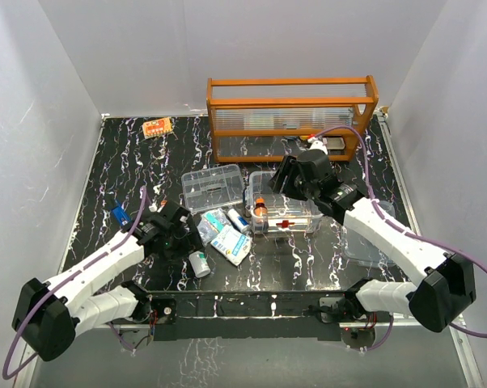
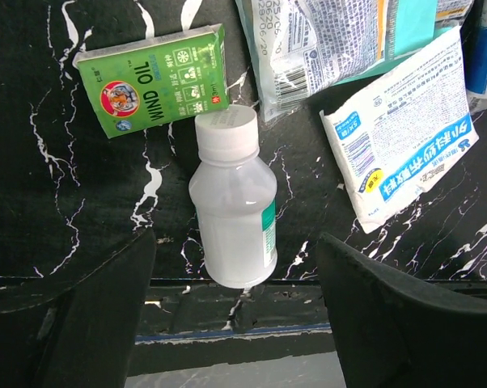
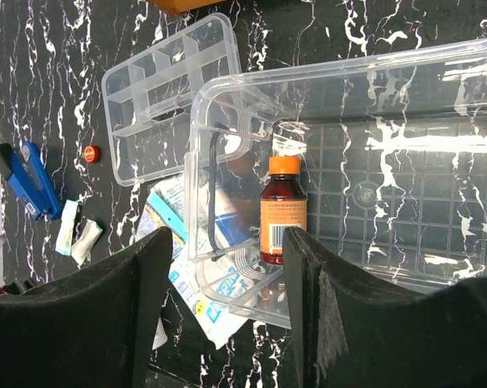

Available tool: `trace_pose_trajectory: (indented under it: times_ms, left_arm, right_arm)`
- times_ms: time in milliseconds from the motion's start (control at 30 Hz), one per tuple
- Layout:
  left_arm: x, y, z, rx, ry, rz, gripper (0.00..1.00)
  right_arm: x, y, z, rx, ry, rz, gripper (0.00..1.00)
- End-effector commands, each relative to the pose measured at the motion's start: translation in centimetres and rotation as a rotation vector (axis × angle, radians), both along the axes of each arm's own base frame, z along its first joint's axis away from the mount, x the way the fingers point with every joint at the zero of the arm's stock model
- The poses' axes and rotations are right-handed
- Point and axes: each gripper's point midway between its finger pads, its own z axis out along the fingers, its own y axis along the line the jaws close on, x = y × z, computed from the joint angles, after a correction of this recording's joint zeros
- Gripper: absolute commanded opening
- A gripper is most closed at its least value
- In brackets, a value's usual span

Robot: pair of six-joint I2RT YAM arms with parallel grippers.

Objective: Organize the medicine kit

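Observation:
The clear medicine kit box (image 1: 288,217) with a red cross stands at the table's middle. It holds a brown bottle with an orange cap (image 3: 283,208), lying on its side at its left end. The clear divided tray (image 1: 213,187) lies just left of the box and also shows in the right wrist view (image 3: 171,89). My right gripper (image 3: 227,242) is open and empty, above the box's left part. My left gripper (image 2: 235,238) is open, its fingers either side of the base of a white bottle (image 2: 231,214) that lies on the table, not touching it.
A green Wind Oil box (image 2: 154,79) and white-blue packets (image 2: 401,141) lie beside the white bottle. An orange wooden rack (image 1: 292,117) stands at the back. An orange blister pack (image 1: 158,126) lies far left. A blue item (image 3: 29,179) and red cap (image 3: 91,153) lie left of the tray.

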Motion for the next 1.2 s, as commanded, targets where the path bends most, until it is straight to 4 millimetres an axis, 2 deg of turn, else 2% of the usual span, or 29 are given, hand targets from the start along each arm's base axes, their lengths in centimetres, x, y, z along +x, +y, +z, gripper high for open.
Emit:
trace_pose_trajectory:
  times_ms: [0, 200, 400, 667, 967, 1167]
  left_arm:
    - [-0.4, -0.3, -0.6, -0.021, 0.037, 0.014, 0.77]
    - [-0.2, -0.5, -2.0, -0.006, 0.054, 0.007, 0.63]
    - [0.4, -0.6, -2.7, 0.023, 0.054, -0.023, 0.58]
    - [0.9, -0.2, -3.2, 0.060, 0.039, -0.043, 0.47]
    - [1.0, -0.3, -4.2, 0.036, 0.017, -0.043, 0.54]
    - [2.0, -0.7, -3.3, 0.021, -0.032, -0.035, 0.42]
  right_arm:
    - [0.1, -0.8, 1.5, 0.000, -0.066, -0.029, 0.55]
    - [-0.1, -1.3, 1.6, -0.005, -0.077, -0.041, 0.55]
    - [-0.4, -1.6, 2.0, -0.006, -0.086, -0.044, 0.56]
    - [-1.4, -0.5, 2.9, 0.003, -0.107, 0.071, 0.57]
    - [-2.5, -0.7, 4.2, 0.041, -0.129, 0.086, 0.59]
    - [-3.5, -1.2, 4.3, 0.054, -0.109, 0.074, 0.57]
